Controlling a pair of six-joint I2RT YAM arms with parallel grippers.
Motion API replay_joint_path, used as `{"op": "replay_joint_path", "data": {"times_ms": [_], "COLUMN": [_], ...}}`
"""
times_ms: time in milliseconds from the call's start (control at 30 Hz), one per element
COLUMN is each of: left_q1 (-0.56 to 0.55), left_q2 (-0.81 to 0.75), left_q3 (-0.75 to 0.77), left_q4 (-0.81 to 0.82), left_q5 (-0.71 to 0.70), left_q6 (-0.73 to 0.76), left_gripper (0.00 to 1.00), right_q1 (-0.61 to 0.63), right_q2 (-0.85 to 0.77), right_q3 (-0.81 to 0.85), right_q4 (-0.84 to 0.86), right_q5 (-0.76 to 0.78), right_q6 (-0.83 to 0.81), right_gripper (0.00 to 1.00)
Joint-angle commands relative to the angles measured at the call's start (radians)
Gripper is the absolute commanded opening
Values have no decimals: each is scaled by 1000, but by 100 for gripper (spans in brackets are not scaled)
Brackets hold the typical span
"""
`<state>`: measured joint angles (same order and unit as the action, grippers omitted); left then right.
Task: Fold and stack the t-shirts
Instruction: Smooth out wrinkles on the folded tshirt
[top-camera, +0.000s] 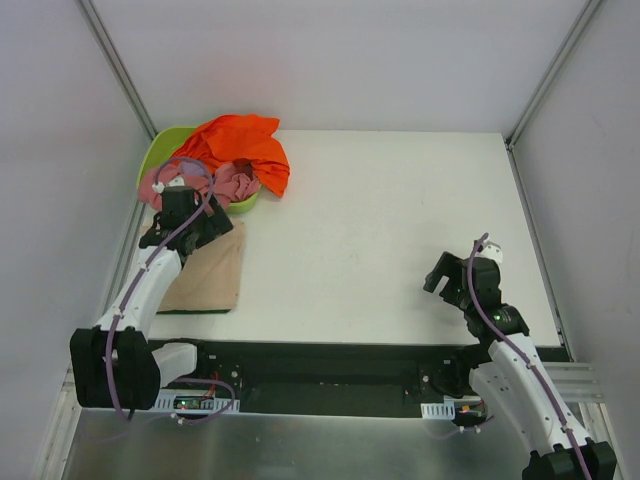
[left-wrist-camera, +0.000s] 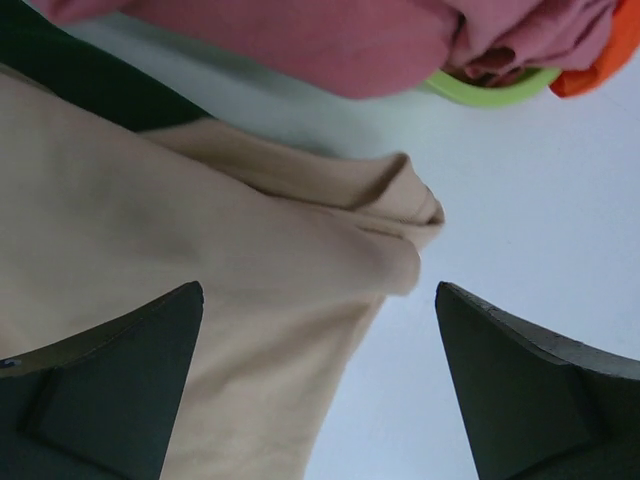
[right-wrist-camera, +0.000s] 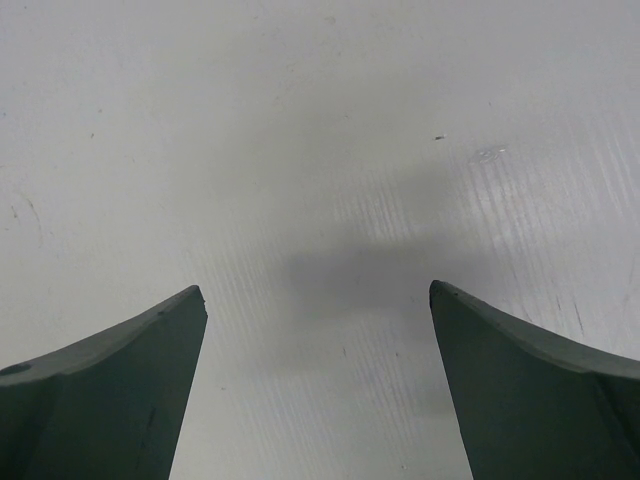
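The beige shirt (top-camera: 212, 272) lies folded flat on the white bench (top-camera: 400, 200), at about 8 o'clock in the top view. A dark green shirt (left-wrist-camera: 70, 75) lies under it, and only its edge peeks out. The left fingers (left-wrist-camera: 120, 390) are spread wide over the beige shirt's far corner and hold nothing. At 11 o'clock sits a lime-green tub (top-camera: 160, 150). The pink shirt (top-camera: 232, 183) is bunched up in it. The orange shirt (top-camera: 243, 143) is heaped on top and spills over the rim toward 3 o'clock. The right fingers (right-wrist-camera: 110, 390) are spread wide too and hold nothing. They are over bare bench at about 4 o'clock, well apart from all the shirts.
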<state>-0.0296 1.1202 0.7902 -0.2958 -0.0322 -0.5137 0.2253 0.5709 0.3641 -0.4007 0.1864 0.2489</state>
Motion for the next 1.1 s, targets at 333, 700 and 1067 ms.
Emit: {"op": "replay_joint_path", "data": {"times_ms": [333, 700, 1067], "left_q1": [88, 97, 97], "left_q2": [214, 323, -14], "left_q3": [20, -23, -45], "left_q4": [291, 291, 282], "left_q5": [20, 124, 199], "left_q6": [254, 287, 187], "left_gripper": [99, 99, 99], "right_q1": [-6, -6, -6], "right_q2": [37, 35, 37], "right_q3": [27, 29, 30], "right_q4": [11, 3, 7], "right_q5": [56, 81, 56], "right_q6": [-16, -11, -19], "right_gripper": [96, 96, 96]}}
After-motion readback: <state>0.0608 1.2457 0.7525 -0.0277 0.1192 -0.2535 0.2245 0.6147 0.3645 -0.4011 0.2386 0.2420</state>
